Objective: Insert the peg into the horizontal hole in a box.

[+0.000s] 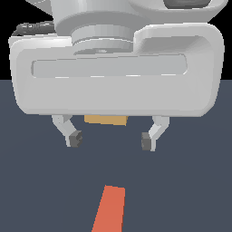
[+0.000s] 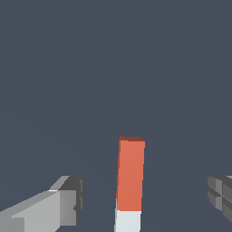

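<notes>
stage: early, nothing grasped | tool [image 1: 110,139]: spread wide, empty, above bench [image 1: 190,181] | peg [image 2: 130,176]: lying free on bench | box [image 1: 105,119]: mostly hidden, hole unseen | left: grasp, carry, insert

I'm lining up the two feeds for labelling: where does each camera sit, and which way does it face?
Exterior view: low, close in front of the arm, facing the open gripper, with the tan box behind and the orange-red and white peg nearer.
Wrist view: on the wrist, facing the dark floor; grey fingers flank the peg.
Shared: peg, fingers.
</notes>
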Motion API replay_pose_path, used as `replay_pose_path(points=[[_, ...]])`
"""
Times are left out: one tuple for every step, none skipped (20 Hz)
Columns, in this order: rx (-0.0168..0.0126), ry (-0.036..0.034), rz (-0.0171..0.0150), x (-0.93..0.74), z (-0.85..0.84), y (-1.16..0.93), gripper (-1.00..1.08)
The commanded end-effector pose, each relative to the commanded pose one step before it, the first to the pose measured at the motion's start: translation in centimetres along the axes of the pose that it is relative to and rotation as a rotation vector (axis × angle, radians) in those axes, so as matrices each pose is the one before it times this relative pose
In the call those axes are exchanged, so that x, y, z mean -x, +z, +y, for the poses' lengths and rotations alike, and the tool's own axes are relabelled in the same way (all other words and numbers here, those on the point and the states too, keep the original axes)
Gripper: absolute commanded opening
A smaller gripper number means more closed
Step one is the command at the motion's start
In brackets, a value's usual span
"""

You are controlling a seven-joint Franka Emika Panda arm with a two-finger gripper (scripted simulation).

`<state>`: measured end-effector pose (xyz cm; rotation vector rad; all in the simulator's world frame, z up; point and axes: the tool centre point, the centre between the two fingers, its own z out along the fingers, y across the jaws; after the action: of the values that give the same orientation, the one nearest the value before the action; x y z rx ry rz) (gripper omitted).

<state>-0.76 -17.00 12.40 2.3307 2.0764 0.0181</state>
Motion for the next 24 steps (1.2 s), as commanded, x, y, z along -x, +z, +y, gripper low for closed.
replay_pose_path(points=[[-0.00541, 0.01298, 0.00085, 3.362, -0.162, 1.460, 1.00], [-0.00210, 0.00490, 0.00039, 1.236, -0.029, 0.538, 1.00], [-0.00198, 0.00460, 0.00038, 1.160, -0.024, 0.506, 1.00], [-0.00187, 0.00433, 0.00037, 1.086, -0.017, 0.474, 1.00], [-0.00175, 0.00405, 0.00035, 1.010, -0.008, 0.440, 1.00], [-0.00161, 0.00374, 0.00033, 0.932, 0.000, 0.405, 1.00], [-0.00147, 0.00340, 0.00029, 0.848, 0.007, 0.368, 1.00], [-0.00134, 0.00310, 0.00027, 0.762, 0.009, 0.330, 1.00], [-0.00116, 0.00268, 0.00024, 0.668, 0.010, 0.290, 1.00], [-0.00102, 0.00236, 0.00021, 0.583, 0.010, 0.252, 1.00], [-0.00086, 0.00200, 0.00018, 0.495, 0.012, 0.214, 1.00], [-0.00072, 0.00167, 0.00014, 0.411, 0.014, 0.177, 1.00], [-0.00061, 0.00141, 0.00011, 0.332, 0.015, 0.142, 1.00], [-0.00038, 0.00090, 0.00006, 0.236, 0.021, 0.099, 1.00], [-0.00038, 0.00090, 0.00003, 0.174, 0.018, 0.071, 1.00], [0.00000, 0.00000, 0.00000, 0.056, 0.031, 0.020, 1.00], [0.00000, 0.00000, 0.00000, -0.002, 0.028, -0.005, 1.00], [0.00000, 0.00000, 0.00000, -0.023, 0.014, -0.012, 1.00], [-0.00087, 0.00196, -0.00043, 0.055, -0.105, 0.014, 1.00], [0.00000, 0.00000, 0.00000, 0.000, 0.000, 0.036, 1.00], [0.00000, 0.00000, 0.00000, 0.000, 0.000, 0.107, 1.00], [0.00000, 0.00000, 0.00000, 0.000, -0.001, 0.178, 1.00], [0.00000, 0.00000, 0.00000, 0.000, -0.001, 0.249, 1.00], [0.00000, 0.00000, 0.00000, 0.000, -0.003, 0.319, 1.00]])
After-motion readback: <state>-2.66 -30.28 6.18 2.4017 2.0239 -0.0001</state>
